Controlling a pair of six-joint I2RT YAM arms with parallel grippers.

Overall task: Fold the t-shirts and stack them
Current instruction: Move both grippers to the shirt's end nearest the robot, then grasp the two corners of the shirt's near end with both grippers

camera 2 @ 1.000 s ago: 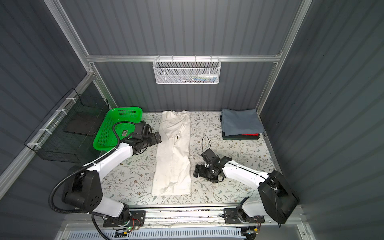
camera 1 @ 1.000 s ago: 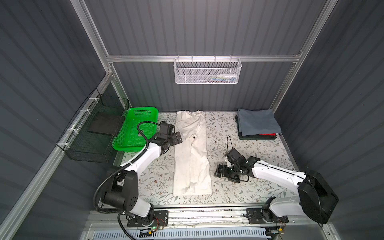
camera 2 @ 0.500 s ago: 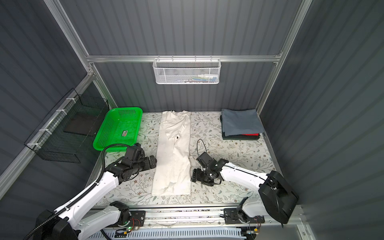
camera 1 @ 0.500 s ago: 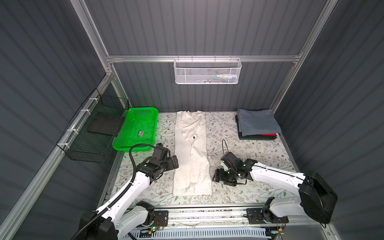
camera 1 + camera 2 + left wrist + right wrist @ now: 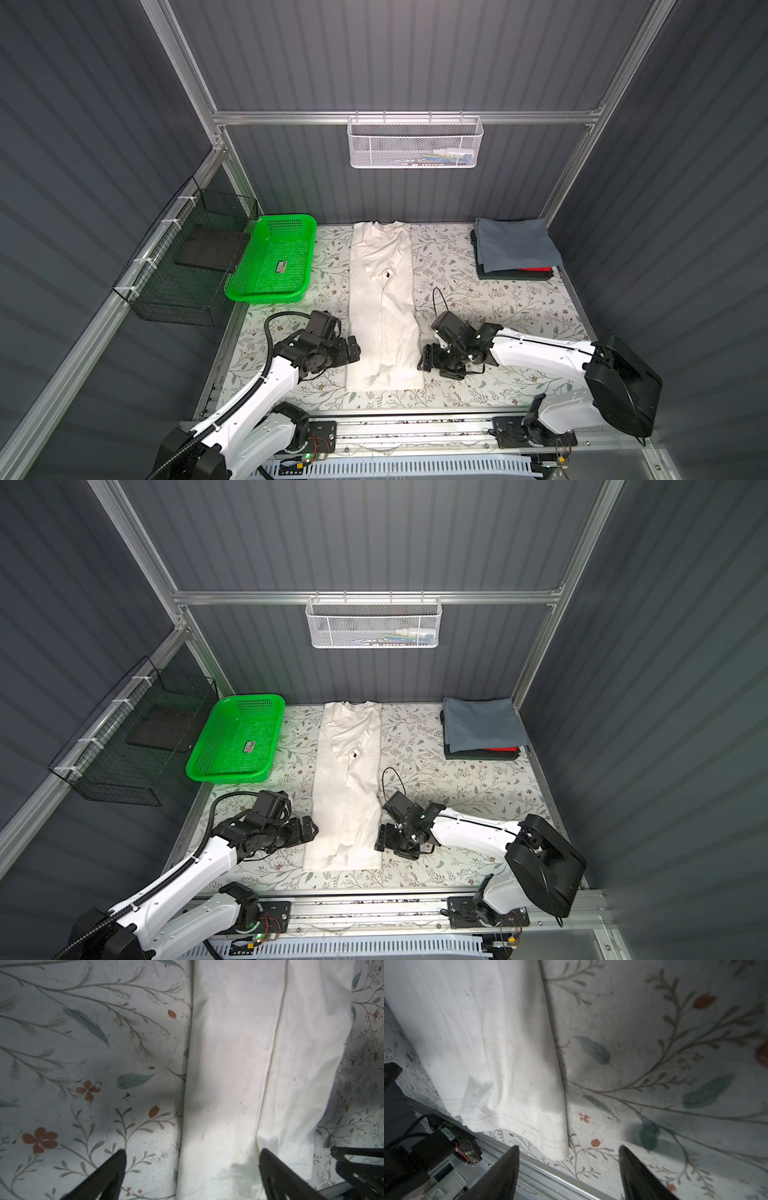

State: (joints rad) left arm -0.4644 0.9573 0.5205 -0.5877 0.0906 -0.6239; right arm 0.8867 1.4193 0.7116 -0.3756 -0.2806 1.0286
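We find the white t-shirt (image 5: 382, 316) folded lengthwise into a narrow strip in the centre of both top views. It lies flat on the flowered worktop (image 5: 498, 303), collar toward the back wall and hem toward the lower edge of the frame. The left hand (image 5: 353, 352) sits low at the strip's left edge, near the hem end. In the left wrist view its fingers (image 5: 117, 1165) stand wide apart, one over the flowered cloth and one over the shirt, with the folded edge running between them and nothing gripped. The right hand (image 5: 426, 362) sits low at the strip's right edge, opposite the left hand. In the right wrist view its fingers (image 5: 630, 1169) are apart, the shirt's hem corner lies just ahead of the gap, and no cloth is pinched. A stack of folded t-shirts (image 5: 511, 257) lies at the upper right of the worktop, well apart from the white one. A grey-blue t-shirt (image 5: 515, 241) is on top, with a dark t-shirt (image 5: 494, 275) and a red t-shirt (image 5: 536, 269) showing beneath. A green basket (image 5: 274, 257) stands at the upper left of the worktop.
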